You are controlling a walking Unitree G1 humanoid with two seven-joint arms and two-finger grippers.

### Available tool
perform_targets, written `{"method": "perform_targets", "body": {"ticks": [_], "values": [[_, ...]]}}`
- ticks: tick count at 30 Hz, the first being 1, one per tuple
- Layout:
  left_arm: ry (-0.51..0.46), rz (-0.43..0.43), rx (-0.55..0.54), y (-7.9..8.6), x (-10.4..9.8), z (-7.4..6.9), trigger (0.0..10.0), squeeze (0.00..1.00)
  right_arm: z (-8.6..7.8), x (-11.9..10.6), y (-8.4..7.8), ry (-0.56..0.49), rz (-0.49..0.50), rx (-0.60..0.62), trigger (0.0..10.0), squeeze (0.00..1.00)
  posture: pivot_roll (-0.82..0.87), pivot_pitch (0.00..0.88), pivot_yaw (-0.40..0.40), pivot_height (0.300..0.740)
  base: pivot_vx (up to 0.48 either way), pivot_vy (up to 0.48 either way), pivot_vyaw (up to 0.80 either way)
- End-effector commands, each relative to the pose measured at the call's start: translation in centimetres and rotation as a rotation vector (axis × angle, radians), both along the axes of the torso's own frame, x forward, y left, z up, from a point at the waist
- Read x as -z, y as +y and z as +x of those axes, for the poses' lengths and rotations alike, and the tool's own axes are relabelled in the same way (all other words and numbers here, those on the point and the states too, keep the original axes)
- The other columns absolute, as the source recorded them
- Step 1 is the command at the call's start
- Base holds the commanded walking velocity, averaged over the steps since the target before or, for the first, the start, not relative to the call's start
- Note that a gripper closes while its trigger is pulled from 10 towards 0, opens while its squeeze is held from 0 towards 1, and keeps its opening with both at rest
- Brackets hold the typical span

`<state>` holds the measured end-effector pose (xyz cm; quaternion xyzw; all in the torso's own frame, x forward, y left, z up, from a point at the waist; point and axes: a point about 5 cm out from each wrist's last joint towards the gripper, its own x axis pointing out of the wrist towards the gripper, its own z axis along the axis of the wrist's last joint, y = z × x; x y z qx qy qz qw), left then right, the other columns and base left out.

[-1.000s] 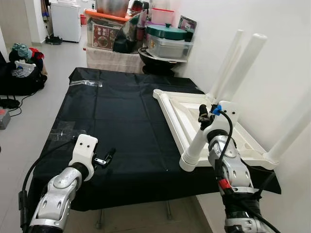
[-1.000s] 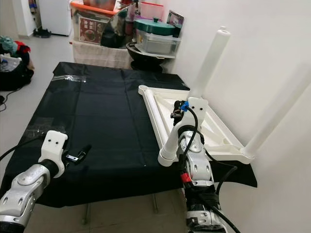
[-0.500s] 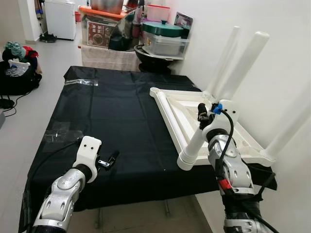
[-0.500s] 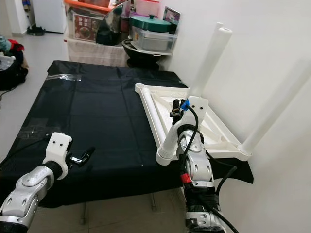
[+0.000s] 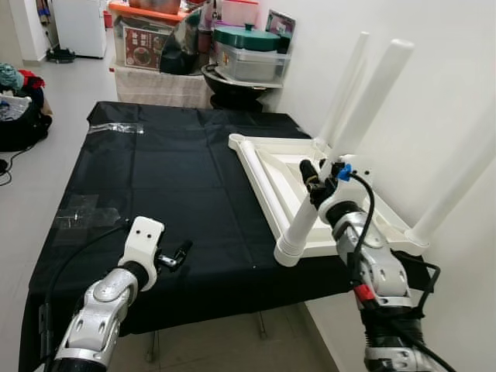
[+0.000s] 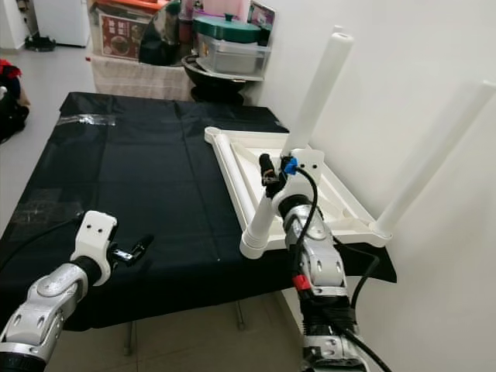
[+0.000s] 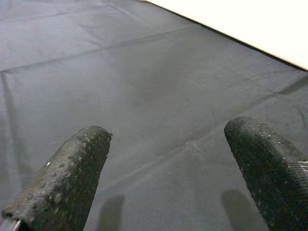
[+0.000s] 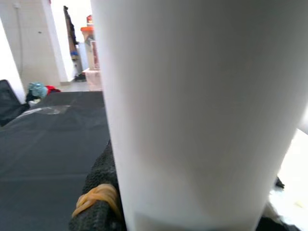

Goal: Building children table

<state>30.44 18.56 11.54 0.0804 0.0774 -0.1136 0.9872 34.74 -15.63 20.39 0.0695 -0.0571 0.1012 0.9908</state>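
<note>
A black-covered counter [image 5: 170, 170] runs up the middle of the frame, with storage boxes [image 5: 248, 54] stacked at the top. The upturned white tabletop [image 5: 279, 174] lies right of centre, three legs rising from it. The right tool [image 5: 314, 182] is clamped on the white leg [image 5: 298, 229] in the tabletop's near corner. At lower left the left tool [image 5: 180, 252] hovers spread apart, holding nothing.

A thick white table leg [image 8: 202, 110] stands close to the camera, a black finger [image 8: 98, 192] (yellow band around it) pressed against its side. Beyond lies a black cloth [image 8: 48, 139].
</note>
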Motion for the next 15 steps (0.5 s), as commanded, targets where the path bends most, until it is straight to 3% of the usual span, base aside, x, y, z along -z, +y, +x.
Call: {"method": "perform_targets", "body": {"ticks": [1, 4, 5, 6, 7, 15], "values": [[0.010, 0.006, 0.016, -0.5, 0.3, 0.0, 10.0, 0.00, -0.5, 4.8, 0.6, 0.238, 0.001, -0.083, 10.0, 0.00, 0.08, 0.000, -0.134, 0.740, 0.000, 0.000, 0.00], [0.010, 0.006, 0.017, -0.5, 0.3, 0.0, 10.0, 0.00, -0.8, 4.7, 1.3, 0.228, 0.010, -0.175, 10.0, 0.00, 0.08, 0.000, -0.132, 0.740, 0.000, 0.000, 0.00], [0.012, 0.007, 0.019, -0.5, 0.3, 0.0, 10.0, 0.00, -2.0, 2.7, 2.9, 0.105, 0.027, -0.493, 10.0, 0.00, 0.09, 0.000, -0.138, 0.740, 0.000, 0.000, 0.00], [0.012, 0.007, 0.019, -0.5, 0.3, 0.0, 10.0, 0.00, -2.0, 2.7, 2.9, 0.105, 0.027, -0.493, 10.0, 0.00, 0.09, 0.000, -0.138, 0.740, 0.000, 0.000, 0.00], [0.013, 0.008, 0.019, -0.4, 0.3, 0.0, 10.0, 0.00, -3.2, 1.1, 3.9, 0.027, 0.014, -0.697, 10.0, 0.00, 0.09, 0.000, -0.142, 0.740, 0.000, 0.000, 0.00], [0.012, 0.011, 0.013, -0.3, 0.3, -0.1, 10.0, 0.00, -3.2, 0.4, 5.1, 0.001, -0.042, -0.820, 10.0, 0.00, 0.11, 0.000, -0.151, 0.740, 0.000, 0.000, 0.00]]}}
